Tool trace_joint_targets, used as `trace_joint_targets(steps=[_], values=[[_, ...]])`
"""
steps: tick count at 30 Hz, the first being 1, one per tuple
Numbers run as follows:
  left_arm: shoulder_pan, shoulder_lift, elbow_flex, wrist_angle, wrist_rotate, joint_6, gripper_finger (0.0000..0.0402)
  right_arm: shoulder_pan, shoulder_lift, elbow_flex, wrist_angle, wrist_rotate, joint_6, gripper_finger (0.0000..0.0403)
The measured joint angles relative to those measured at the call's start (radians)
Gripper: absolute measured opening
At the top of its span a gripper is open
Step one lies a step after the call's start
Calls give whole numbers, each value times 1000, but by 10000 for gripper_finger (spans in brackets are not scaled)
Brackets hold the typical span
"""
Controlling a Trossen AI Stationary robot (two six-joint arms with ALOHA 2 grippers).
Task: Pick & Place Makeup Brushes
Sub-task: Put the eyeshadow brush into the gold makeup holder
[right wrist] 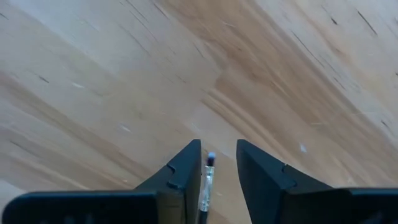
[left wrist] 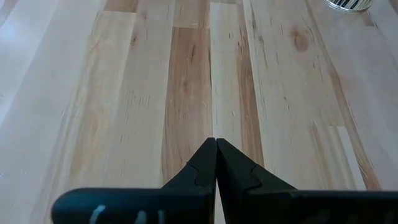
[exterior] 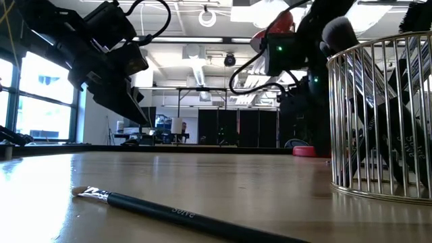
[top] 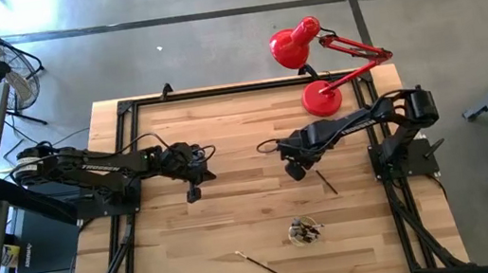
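Idling at 9 o'clock: left gripper (left wrist: pixel 216 163), fingers pressed together, empty. Hovering near table centre: right gripper (right wrist: pixel 218 163), parted around a thin brush (right wrist: pixel 208 177); loose brush (top: pixel 260 263) lying at 6 o'clock, others standing in wire holder (top: pixel 305 232) at 5 o'clock. Probably handling as light, stiff, slippery sticks — fingers around the bristle end.

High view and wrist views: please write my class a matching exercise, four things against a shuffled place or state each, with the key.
Things:
1. left claw
2. right claw
3. wire holder
4. red lamp

Places or states:
a. toward the table's front, brushes inside
b. shut, nothing between its fingers
c. at the table's far right corner
d. open, a brush tip between its fingers

Pairs: 1-b, 2-d, 3-a, 4-c
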Motion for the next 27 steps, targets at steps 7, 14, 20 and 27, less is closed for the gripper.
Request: trace_joint_targets(steps=[7,14,20,27], values=[[0,0,0,0,0,1,1,0,0,0,-3,3,-21,96],[0,0,0,0,1,1,1,0,32,0,-11,5,-23,96],[0,0,0,0,1,1,1,2,90,7,-6,-6,-40,96],[0,0,0,-5,1,1,1,1,91,5,-7,-62,7,76]])
